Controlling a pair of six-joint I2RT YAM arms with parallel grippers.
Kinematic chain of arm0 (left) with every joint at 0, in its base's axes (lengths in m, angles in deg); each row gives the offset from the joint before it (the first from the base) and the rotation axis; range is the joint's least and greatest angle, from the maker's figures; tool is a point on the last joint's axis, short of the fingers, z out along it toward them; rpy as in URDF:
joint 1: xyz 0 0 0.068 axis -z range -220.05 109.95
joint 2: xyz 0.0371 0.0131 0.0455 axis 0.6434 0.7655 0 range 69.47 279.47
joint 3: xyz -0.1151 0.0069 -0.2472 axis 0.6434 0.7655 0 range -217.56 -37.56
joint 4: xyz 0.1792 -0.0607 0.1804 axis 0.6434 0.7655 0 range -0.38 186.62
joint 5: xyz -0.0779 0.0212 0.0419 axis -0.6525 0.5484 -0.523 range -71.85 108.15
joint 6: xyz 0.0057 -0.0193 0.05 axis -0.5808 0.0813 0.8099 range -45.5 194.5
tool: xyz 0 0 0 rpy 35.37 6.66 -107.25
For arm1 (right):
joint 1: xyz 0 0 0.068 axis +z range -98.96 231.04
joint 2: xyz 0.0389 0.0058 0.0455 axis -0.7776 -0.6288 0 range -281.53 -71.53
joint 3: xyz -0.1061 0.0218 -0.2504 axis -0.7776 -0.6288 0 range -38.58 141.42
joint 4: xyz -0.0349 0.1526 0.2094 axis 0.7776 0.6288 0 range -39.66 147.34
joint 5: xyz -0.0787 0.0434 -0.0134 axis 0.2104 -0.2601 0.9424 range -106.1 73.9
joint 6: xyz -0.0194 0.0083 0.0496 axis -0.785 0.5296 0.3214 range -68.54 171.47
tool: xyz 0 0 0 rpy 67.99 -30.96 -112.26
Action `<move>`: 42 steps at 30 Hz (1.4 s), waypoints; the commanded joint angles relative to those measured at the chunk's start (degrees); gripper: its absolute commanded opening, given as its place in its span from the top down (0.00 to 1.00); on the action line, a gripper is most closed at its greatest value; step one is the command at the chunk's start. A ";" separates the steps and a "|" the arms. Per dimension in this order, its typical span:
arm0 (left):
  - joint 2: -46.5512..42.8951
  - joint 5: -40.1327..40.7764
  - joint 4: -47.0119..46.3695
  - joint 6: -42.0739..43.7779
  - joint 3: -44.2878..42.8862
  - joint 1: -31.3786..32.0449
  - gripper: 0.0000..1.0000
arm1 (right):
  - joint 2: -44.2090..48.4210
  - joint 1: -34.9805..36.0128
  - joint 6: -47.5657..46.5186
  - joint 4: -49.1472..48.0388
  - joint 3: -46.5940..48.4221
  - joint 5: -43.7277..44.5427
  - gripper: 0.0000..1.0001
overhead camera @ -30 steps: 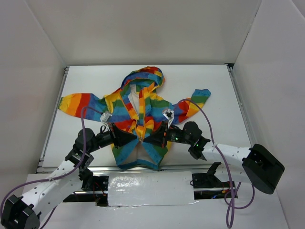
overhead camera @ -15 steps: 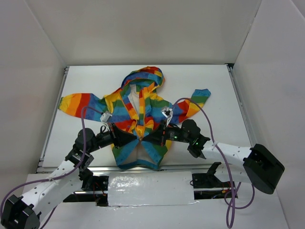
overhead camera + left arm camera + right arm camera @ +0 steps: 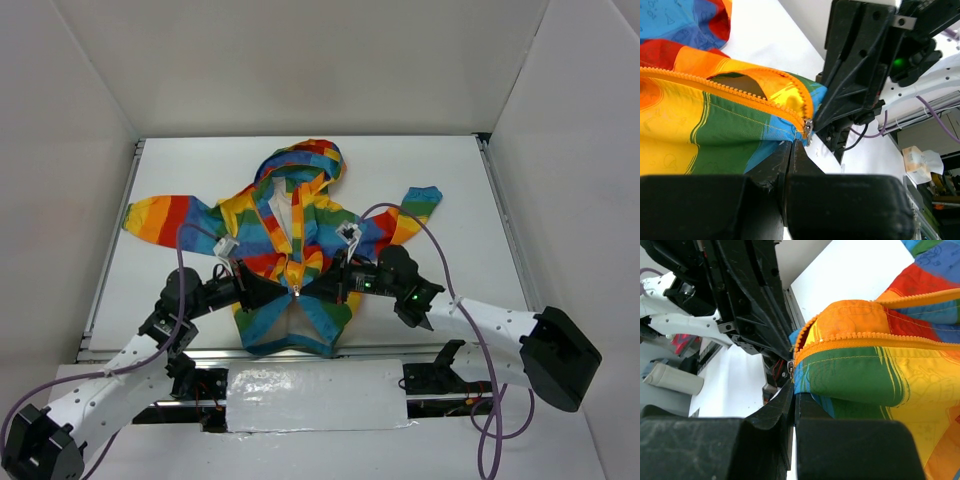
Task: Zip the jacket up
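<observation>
The rainbow-striped jacket (image 3: 300, 215) lies flat on the white table, hood at the far end, sleeves spread out. Its lower front hangs open below the orange zipper (image 3: 730, 90). My left gripper (image 3: 290, 290) and right gripper (image 3: 305, 291) meet tip to tip at the zipper's lower part. In the left wrist view the left gripper (image 3: 794, 142) is shut on the jacket's blue edge, just under the small metal slider (image 3: 808, 127). Seen from the right wrist, the right gripper (image 3: 794, 385) is shut on the jacket's (image 3: 880, 375) green-blue edge below that slider (image 3: 790, 368).
White walls enclose the table (image 3: 450, 180) on three sides. A metal rail (image 3: 110, 250) runs down the left edge. A silvery wrapped strip (image 3: 315, 395) lies along the near edge between the arm bases. Purple cables (image 3: 415, 225) loop over the jacket's right sleeve.
The right wrist has shifted slightly up and left, and the two fingertips now stand closer together at the zipper. The jacket's body has barely moved.
</observation>
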 commanded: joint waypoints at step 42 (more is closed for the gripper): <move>12.83 -12.59 -12.28 8.05 2.81 2.25 1.00 | -2.20 -4.11 -15.55 26.27 15.11 -13.81 1.00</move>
